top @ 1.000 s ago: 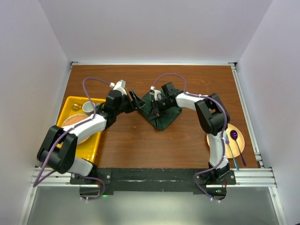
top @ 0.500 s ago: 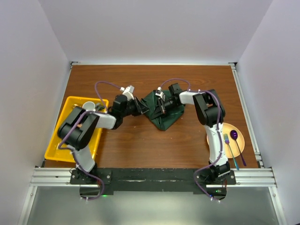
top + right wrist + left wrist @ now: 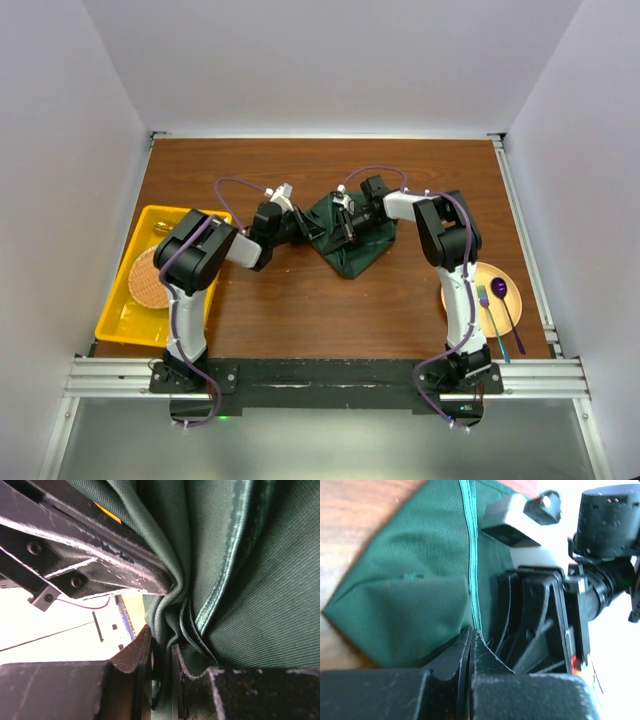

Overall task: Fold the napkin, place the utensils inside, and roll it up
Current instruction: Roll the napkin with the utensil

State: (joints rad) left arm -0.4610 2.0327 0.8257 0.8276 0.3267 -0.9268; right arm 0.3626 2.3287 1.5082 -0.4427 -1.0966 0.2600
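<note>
The dark green napkin lies bunched at mid table. My left gripper is at its left edge. In the left wrist view the napkin is folded and raised in a ridge, and its pale hem runs straight into the left gripper, whose jaws are pressed together on it. My right gripper faces it from the right. Its wrist view shows the right gripper shut on gathered folds of the napkin. The utensils, a purple spoon and a teal fork, lie on an orange plate at the right.
A yellow bin stands at the left edge and holds a round woven mat. The left arm's elbow is folded over the bin's right side. Rails run along the table's right and near edges.
The left gripper moved right to the napkin's left edge and shut on it, and the left arm folded in. The right gripper stayed shut on the napkin.
</note>
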